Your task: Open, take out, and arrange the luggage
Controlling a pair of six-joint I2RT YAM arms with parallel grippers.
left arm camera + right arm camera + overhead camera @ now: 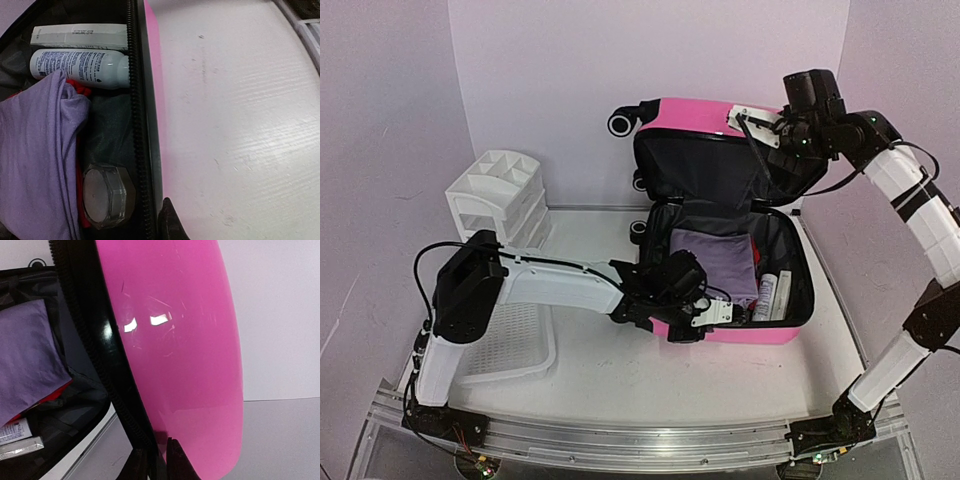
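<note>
- Luggage (692,112): bright pink shell, black zipper trim, black lining.
- Cloth (712,262): plain lilac purple, with something red beneath.
- Bottle (80,67): white with blue print.
- Drawer organizer (500,195) and mesh basket (515,345): white.
- Desk (610,375): white.

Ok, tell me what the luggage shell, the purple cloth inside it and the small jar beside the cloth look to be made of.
The luggage shell: probably hard plastic, glossy; it mirrors the lights and shows fine scratches. The purple cloth: soft woven or knit fabric, matte, lying in folds. The small jar: clear and faceted, plastic or glass; the look leaves that open.
</note>
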